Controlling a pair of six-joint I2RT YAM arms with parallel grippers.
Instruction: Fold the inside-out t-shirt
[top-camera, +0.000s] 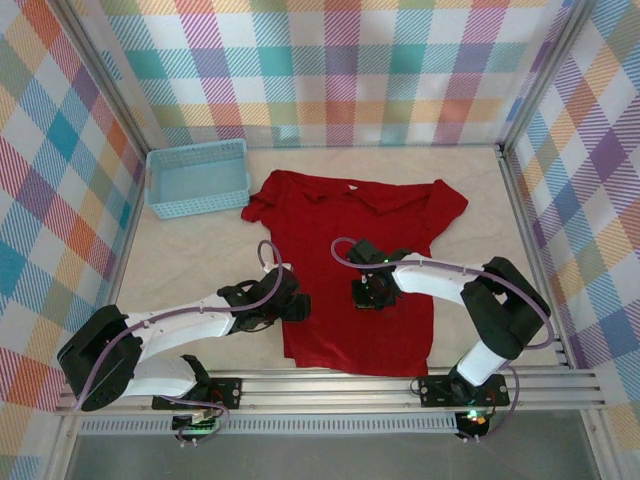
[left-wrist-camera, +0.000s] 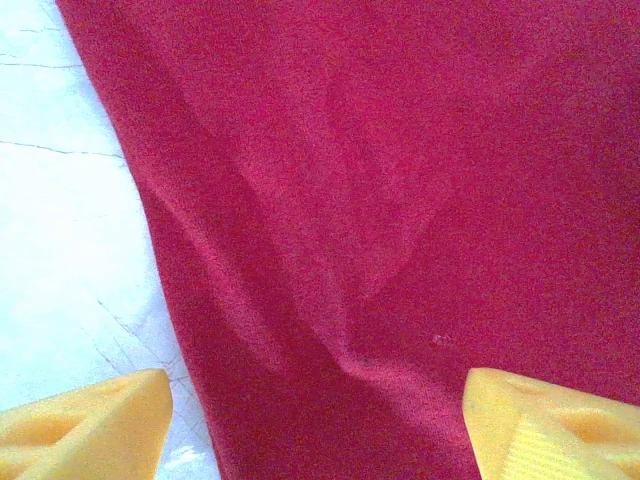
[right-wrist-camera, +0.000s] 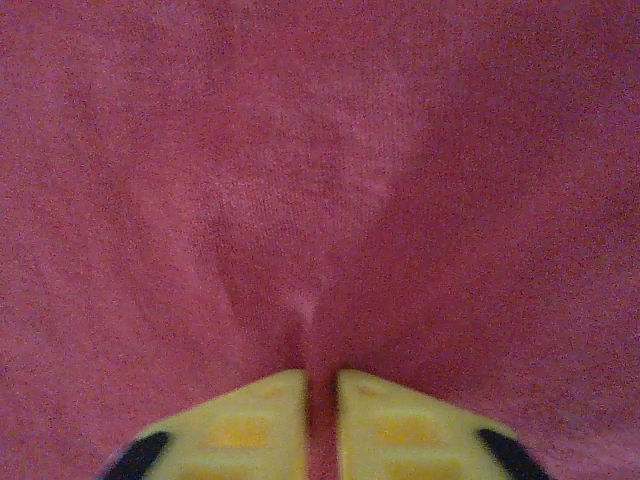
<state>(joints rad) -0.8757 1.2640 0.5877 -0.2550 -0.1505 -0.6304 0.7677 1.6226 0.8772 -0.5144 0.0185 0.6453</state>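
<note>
Your right tool (right-wrist-camera: 321, 410) pinches a ridge of the t-shirt (top-camera: 350, 225). Your left tool (left-wrist-camera: 318, 425) gapes wide over its edge.

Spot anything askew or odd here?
The t-shirt lies crooked, its top edge rumpled and one sleeve crumpled beside the basket. Right end effector pinches a ridge of cloth mid-shirt.

Matt red cloth t-shirt (top-camera: 340, 225) lies on smooth marbled table (top-camera: 190, 260).
</note>
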